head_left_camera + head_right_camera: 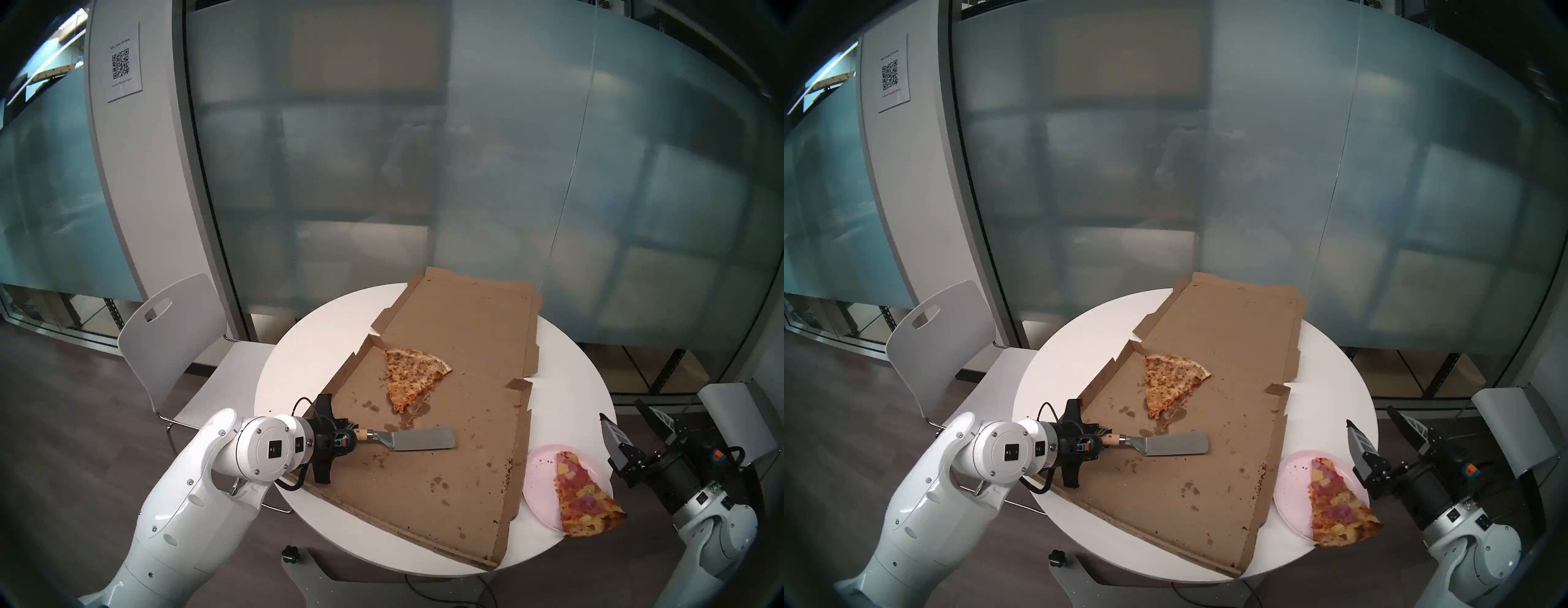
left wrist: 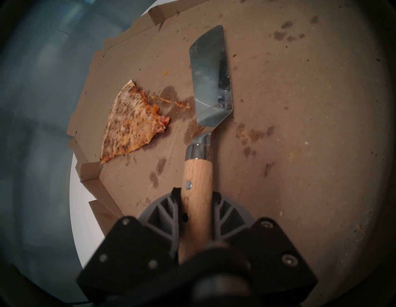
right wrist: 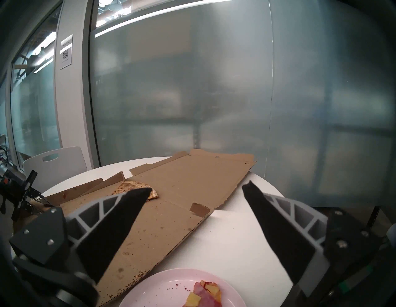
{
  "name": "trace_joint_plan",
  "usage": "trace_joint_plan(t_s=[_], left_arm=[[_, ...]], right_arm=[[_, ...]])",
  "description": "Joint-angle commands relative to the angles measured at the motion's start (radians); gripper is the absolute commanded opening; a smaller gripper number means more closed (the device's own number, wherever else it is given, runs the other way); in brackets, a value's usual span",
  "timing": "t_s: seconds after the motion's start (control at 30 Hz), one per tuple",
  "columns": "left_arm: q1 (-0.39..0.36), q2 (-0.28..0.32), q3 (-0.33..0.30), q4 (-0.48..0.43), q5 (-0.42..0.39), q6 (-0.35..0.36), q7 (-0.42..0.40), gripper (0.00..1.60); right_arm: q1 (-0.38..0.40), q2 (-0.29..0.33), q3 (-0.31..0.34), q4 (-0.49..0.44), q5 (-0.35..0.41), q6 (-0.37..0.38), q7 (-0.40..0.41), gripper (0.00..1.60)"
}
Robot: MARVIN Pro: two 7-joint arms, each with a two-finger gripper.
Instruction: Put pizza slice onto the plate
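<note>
One pizza slice is lying on the pink plate, just beside my open right gripper, tip pointing away from me, crust overhanging the rim. My left gripper is clamping a spatula over the cardboard box, well apart.

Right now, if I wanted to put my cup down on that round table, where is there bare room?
The white table is bare along its left edge, between the open pizza box and the chair, and at the right beyond the pink plate. It is crowded near the plate: the pizza slice overhangs it, with the open right gripper close by.
</note>
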Motion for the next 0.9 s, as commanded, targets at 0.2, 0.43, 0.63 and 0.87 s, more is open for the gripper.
trace_joint_plan(t_s=[0.2,0.43,0.63,0.87], left_arm=[[-0.028,-0.01,0.0,-0.025,0.005,0.012,-0.016,0.45],[-0.023,-0.006,-0.004,-0.035,-0.001,0.011,-0.034,0.54],[-0.018,-0.001,-0.005,-0.049,-0.002,0.011,-0.053,0.72],[-0.016,0.005,-0.005,-0.066,0.003,0.017,-0.079,1.08]], right_arm=[[0.018,0.02,0.011,-0.007,0.015,0.002,0.011,1.6],[0.025,0.024,0.013,-0.003,0.014,0.003,0.015,1.6],[0.028,0.021,0.015,-0.001,0.016,0.002,0.016,1.6],[0.023,0.017,0.018,-0.003,0.019,0.001,0.015,1.6]])
